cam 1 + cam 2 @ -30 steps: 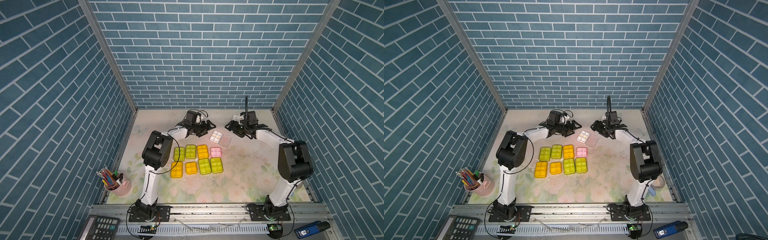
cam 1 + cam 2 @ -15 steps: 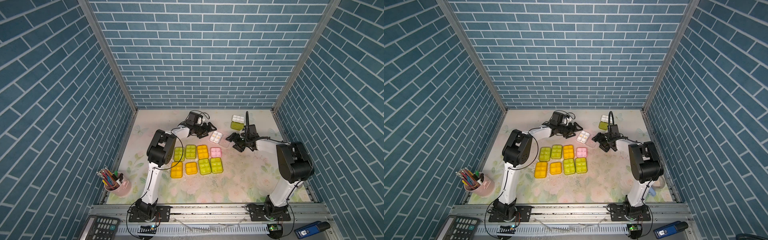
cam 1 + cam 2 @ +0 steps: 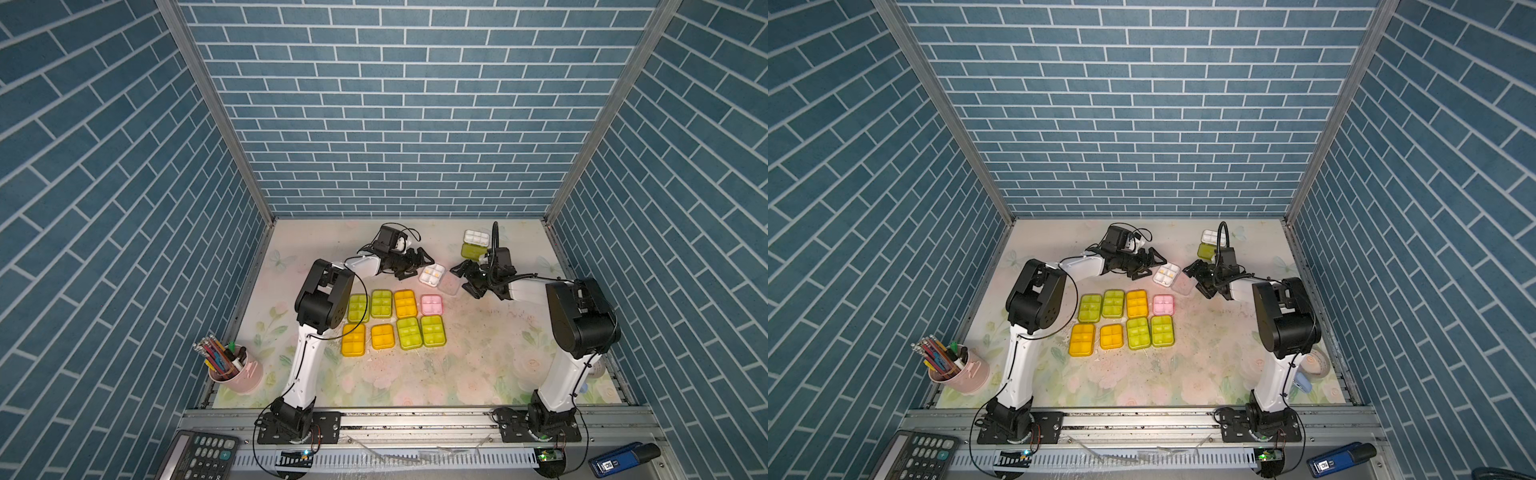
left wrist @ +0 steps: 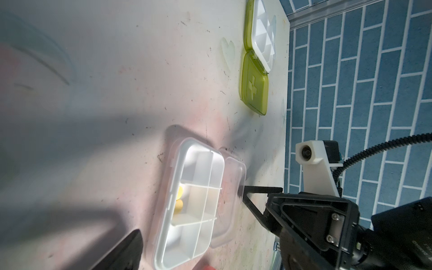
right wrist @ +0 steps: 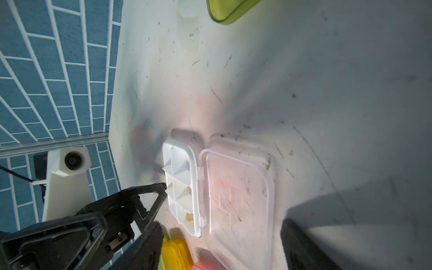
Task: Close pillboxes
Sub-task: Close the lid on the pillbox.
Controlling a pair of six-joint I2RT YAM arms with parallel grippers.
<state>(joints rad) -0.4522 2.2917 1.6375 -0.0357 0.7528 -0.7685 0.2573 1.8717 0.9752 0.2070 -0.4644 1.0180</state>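
Note:
Several closed pillboxes (image 3: 392, 318) in green, orange and pink lie in two rows at mid-table. Behind them sits an open clear pillbox (image 3: 432, 275) (image 3: 1166, 275), its lid (image 5: 236, 198) flat on the mat. My left gripper (image 3: 417, 264) stands open at the tray's (image 4: 194, 203) far side, one fingertip (image 5: 161, 187) at its edge. My right gripper (image 5: 224, 247) is open, its fingers either side of the clear lid's end and not closed on it. An open green pillbox (image 3: 474, 244) (image 4: 254, 93) lies near the back wall.
A pink cup of pencils (image 3: 235, 368) stands at the front left. A tape roll (image 3: 1314, 363) lies by the right arm's base. A calculator (image 3: 199, 457) and a blue device (image 3: 623, 459) rest on the front rail. Brick walls close in three sides.
My right gripper has come forward from the green pillbox, now uncovered, to the clear pillbox's lid, and its jaws have widened. The left gripper has barely shifted.

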